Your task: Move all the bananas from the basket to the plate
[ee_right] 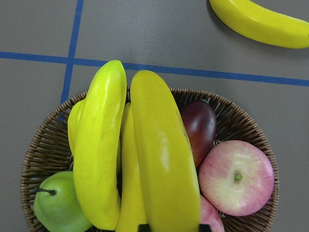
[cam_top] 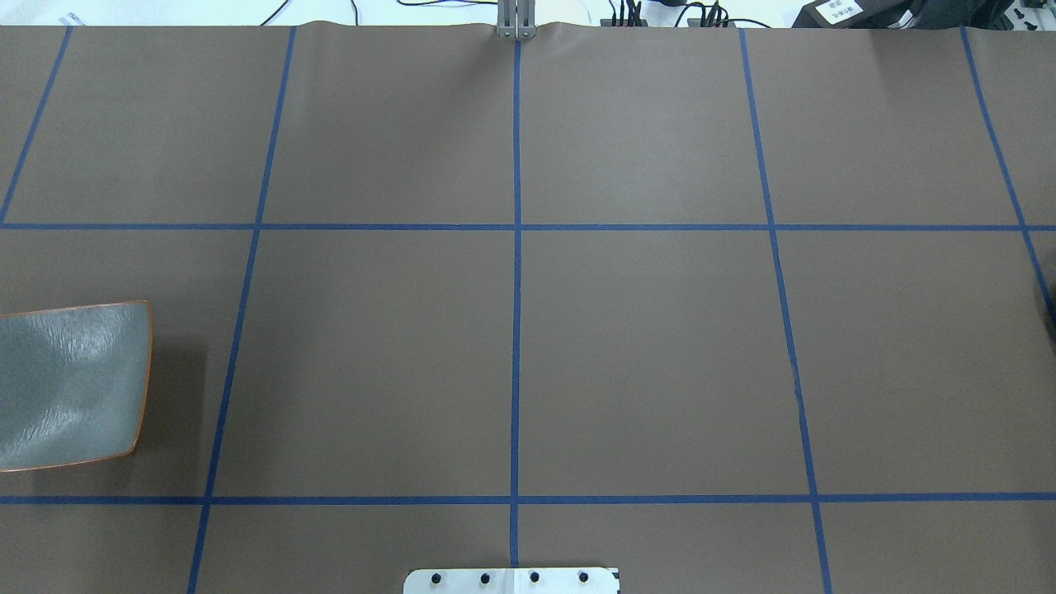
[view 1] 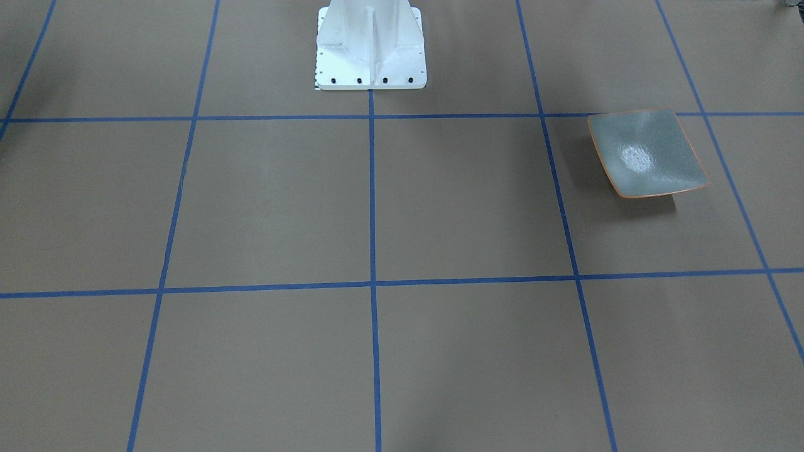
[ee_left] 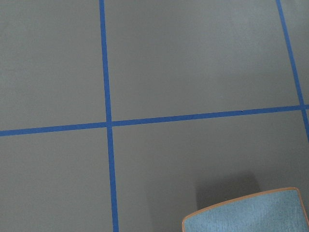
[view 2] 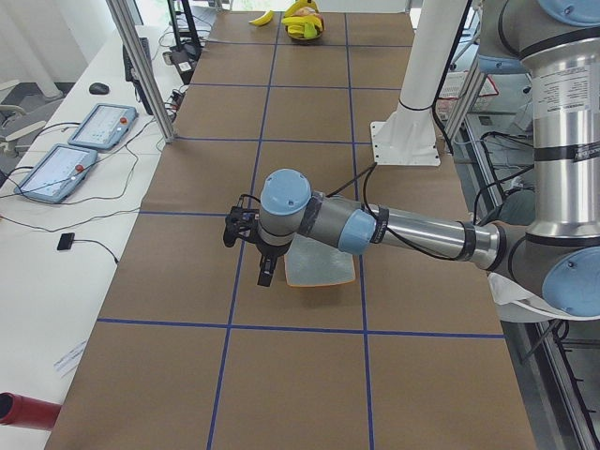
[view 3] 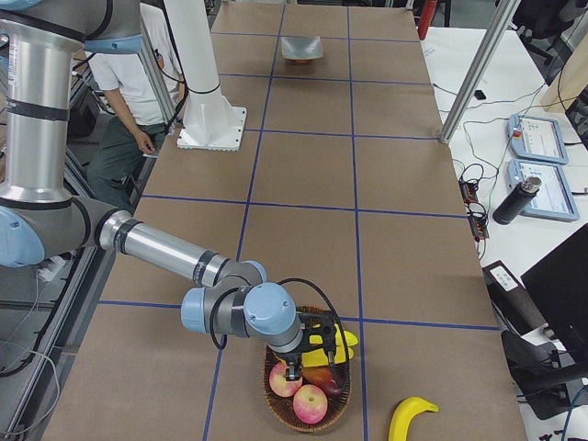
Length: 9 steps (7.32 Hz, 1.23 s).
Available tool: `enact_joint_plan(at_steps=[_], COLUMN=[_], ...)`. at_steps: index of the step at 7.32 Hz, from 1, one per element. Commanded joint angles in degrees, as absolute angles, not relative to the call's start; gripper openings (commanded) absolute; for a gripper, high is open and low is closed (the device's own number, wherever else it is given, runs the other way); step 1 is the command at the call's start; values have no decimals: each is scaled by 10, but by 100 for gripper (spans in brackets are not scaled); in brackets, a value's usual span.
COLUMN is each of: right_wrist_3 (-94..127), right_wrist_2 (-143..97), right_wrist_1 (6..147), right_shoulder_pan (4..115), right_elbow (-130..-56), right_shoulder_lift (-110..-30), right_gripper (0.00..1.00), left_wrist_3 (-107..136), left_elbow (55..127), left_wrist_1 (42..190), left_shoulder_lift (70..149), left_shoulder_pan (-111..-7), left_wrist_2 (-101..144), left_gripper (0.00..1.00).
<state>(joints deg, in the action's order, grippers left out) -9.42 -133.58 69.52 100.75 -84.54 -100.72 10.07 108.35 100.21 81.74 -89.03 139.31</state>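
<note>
The right gripper (ee_right: 171, 228) hangs low over the basket (ee_right: 43, 150). Only its two dark fingertips (ee_right: 143, 227) show, at the bottom edge of the wrist view, standing apart with a banana gripped between them. Three bananas (ee_right: 99, 145) lie side by side along the basket's middle, their ends rising past the woven rim on the side toward a tape line (ee_right: 270, 77). A fourth, the loose banana (ee_right: 260, 21), rests on the table (view 3: 303, 175) beyond that line, apart from the basket and nearer the operators' edge. Two pink apples (ee_right: 236, 176) and a dark red fruit (ee_right: 200, 125) fill the basket's one side, and a green apple (ee_right: 58, 205) the other, so the fruit crowds the bananas on both flanks.

The plate (view 1: 647, 154) sits at the table's other end, on the robot's left, one edge against a tape line, with its whole glossy face showing. Wide brown squares lie between it and the basket, and the white pedestal (view 1: 370, 47) stands at the robot's side of them. The left gripper (view 2: 265, 270) hovers just beside the plate's edge; its jaws stand wide open. A person (view 3: 129, 92) stands behind the pedestal, off the table
</note>
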Motion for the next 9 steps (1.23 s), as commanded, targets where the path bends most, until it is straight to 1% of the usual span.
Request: enact_joint_plan(at_steps=[1, 4, 6, 8, 9], right_wrist_3=[-97, -95, -89, -36, 20], right_wrist_2=[-1337, -1338, -1346, -1384, -1386], right_wrist_1=[695, 728, 827, 845, 846], right_shoulder_pan=[1016, 1016, 1014, 981, 942], right_elbow=[-848, -914, -993, -1006, -1025], right_shoulder_lift=[-1006, -1003, -978, -938, -920], right_gripper=[0, 0, 0, 0, 0], left_wrist_3=[101, 152, 212, 261, 293], left_elbow=[1084, 1083, 1081, 1066, 1056], left_wrist_1=[1003, 1004, 1002, 1000, 1000], left_shoulder_lift=[818, 834, 859, 897, 928], left_shoulder_pan=[-889, -888, -885, -872, -863], left_wrist_2=[1393, 1428, 1454, 1454, 1455], left_gripper=[99, 99, 99, 100, 100])
